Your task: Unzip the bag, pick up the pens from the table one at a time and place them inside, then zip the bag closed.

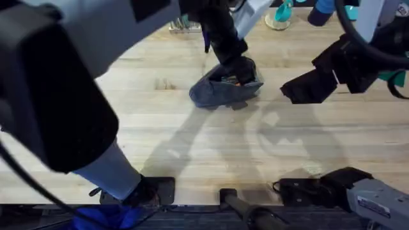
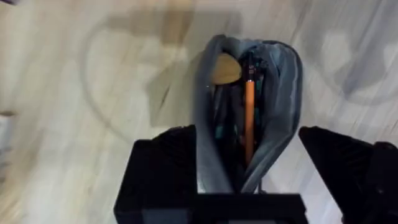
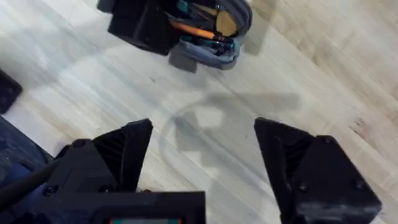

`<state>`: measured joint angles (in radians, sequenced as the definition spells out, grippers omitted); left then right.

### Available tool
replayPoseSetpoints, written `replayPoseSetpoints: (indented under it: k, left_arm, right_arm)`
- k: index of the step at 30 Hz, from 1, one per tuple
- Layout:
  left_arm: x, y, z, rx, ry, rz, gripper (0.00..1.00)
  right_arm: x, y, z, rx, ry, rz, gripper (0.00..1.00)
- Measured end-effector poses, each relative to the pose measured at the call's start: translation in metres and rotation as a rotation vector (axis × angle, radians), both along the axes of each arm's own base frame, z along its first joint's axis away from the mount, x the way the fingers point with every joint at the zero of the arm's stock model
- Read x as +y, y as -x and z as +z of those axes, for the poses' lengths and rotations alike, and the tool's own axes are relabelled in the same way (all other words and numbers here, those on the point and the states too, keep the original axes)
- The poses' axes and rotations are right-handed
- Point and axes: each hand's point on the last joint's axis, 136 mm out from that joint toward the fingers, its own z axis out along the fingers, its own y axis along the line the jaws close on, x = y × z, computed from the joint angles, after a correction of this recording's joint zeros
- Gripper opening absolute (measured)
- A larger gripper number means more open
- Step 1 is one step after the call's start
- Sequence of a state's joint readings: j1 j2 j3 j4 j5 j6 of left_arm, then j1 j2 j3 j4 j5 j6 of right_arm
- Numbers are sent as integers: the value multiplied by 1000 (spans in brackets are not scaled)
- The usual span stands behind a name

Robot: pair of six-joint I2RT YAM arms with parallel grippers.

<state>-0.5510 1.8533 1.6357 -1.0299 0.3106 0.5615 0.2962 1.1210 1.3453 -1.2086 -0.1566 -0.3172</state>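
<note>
Blue-grey bag (image 1: 220, 92) holds orange pens (image 2: 249, 118); the table (image 1: 192, 147) is pale wood with visible grain; both claws are black.

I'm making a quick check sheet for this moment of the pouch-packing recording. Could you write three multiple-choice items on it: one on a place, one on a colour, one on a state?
1. Where does the oblong blue-grey fabric pouch lie?
A. On the light wooden plank table, near its far middle
B. At the table's near edge, beside the arm bases
C. Hanging off the table's right side

2. What colour is the thin pen that shows inside the pouch?
A. Green
B. Orange
C. White

3. How is the right gripper?
A. Shut on a pen
B. Shut on the pouch
C. Open, holding nothing

Key: 1 A, the overhead view shows the pouch on the planks toward the far middle, under the left gripper. 2 B, the left wrist view shows an orange shaft lying in the open mouth. 3 C, the right wrist view shows its black fingers spread wide with bare table between them.
</note>
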Motion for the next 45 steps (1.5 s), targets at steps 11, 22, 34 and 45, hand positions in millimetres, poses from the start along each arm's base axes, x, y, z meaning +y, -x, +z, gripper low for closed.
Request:
replayPoseSetpoints:
  k: [11,22,34,45]
  left_arm:
    - [24,10,67,-110,-14,66,995]
    - [44,28,95,-122,-17,171,995]
    - [74,61,153,-216,58,287,995]
    - [103,77,160,-213,53,387,996]
  right_arm:
    - [0,0,0,1,0,0,996]
    - [0,0,0,0,0,0,996]
    - [0,0,0,2,-2,-4,996]
    - [0,0,0,16,-19,-42,995]
